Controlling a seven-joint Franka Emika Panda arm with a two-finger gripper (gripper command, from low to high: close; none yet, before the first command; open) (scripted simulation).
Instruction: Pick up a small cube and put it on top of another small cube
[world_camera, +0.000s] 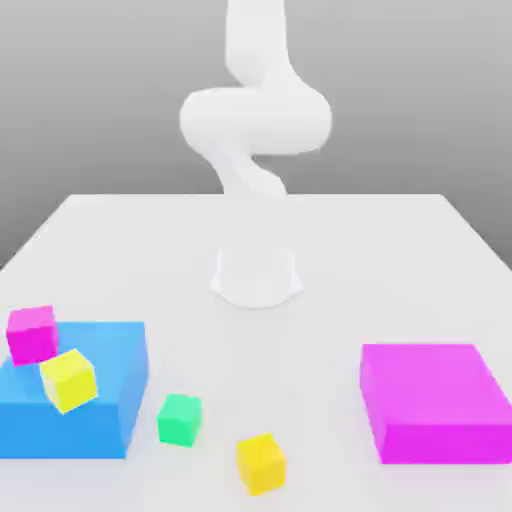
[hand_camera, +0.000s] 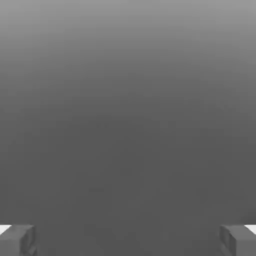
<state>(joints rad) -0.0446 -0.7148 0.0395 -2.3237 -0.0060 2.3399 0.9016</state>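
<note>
One small yellow cube (world_camera: 261, 462) rests on the white table (world_camera: 330, 250) near its front edge. A second small yellow cube (world_camera: 68, 379) sits tilted on the flat blue block (world_camera: 100, 400) at the exterior view's left. My white arm (world_camera: 255, 120) rises from its base at the table's middle and leaves the picture upward. In the hand view my gripper (hand_camera: 128, 240) is open, its grey fingertips (hand_camera: 17, 240) far apart, with nothing but grey background between them.
A small magenta cube (world_camera: 32, 333) stands on the blue block's far corner. A small green cube (world_camera: 180, 419) lies on the table between the blue block and the front yellow cube. A flat magenta block (world_camera: 435, 400) sits at the exterior view's right.
</note>
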